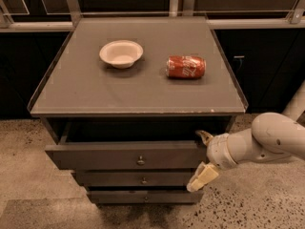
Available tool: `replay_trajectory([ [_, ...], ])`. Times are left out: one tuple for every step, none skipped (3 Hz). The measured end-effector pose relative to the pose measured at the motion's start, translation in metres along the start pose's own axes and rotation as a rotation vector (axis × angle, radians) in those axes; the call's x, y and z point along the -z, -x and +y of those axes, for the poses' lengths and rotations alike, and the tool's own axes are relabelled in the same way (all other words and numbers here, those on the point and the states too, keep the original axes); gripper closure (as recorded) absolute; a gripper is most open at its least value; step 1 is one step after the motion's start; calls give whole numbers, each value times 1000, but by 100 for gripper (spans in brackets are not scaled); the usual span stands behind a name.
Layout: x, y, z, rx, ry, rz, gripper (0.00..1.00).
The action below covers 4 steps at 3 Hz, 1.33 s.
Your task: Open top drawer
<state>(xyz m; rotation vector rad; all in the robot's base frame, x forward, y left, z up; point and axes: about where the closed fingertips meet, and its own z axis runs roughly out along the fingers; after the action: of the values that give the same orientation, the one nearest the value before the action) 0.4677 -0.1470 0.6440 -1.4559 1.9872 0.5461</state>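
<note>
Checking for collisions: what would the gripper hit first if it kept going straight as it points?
Probably the right end of the top drawer; the gripper sits beside it, aimed at it. Depth unclear.

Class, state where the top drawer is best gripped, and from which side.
Probably the round knob centred on the top drawer, approached from the front: it protrudes from a flat panel. The tool is at the drawer's right end.
</note>
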Motion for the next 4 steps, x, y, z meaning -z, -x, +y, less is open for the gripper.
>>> replay_trajectory([
  [2, 2, 0, 0, 0, 0, 0],
  [4, 0, 11, -25, 33, -21, 0],
  [7, 3, 11, -25, 33, -21, 0],
  [3, 4, 24, -37, 74, -54, 0],
])
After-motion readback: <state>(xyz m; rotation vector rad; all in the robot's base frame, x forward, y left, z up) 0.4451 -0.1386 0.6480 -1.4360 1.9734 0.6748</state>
